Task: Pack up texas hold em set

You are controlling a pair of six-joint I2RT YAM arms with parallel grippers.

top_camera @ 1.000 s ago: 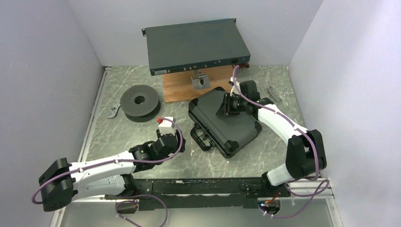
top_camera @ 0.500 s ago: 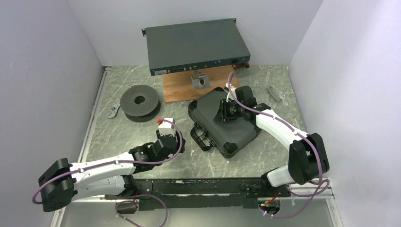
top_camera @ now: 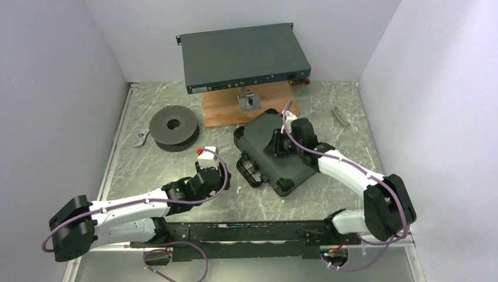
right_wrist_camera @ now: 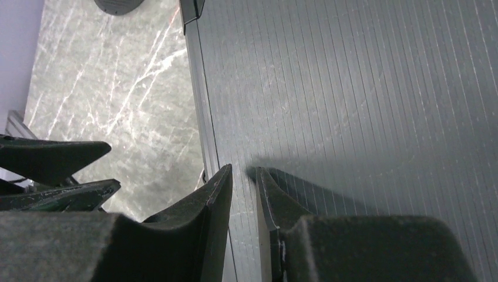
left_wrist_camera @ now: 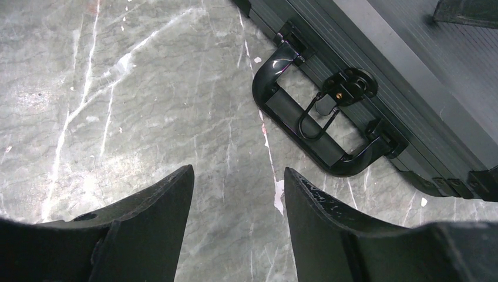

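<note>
Right pincer over diagonal black case, handle toward near-left

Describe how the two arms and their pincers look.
The left arm and right arm have white shells with black joints; a purple cable loops along each. The left pincer and right pincer have black, wedge-shaped, scuffed fingers.

We are looking at a robotics lab cell: plain pale panels close in a marbled counter on three sides. A cabled left arm and right arm bolt to a black rail. A rack-style metal box stands beyond the right gripper.
</note>
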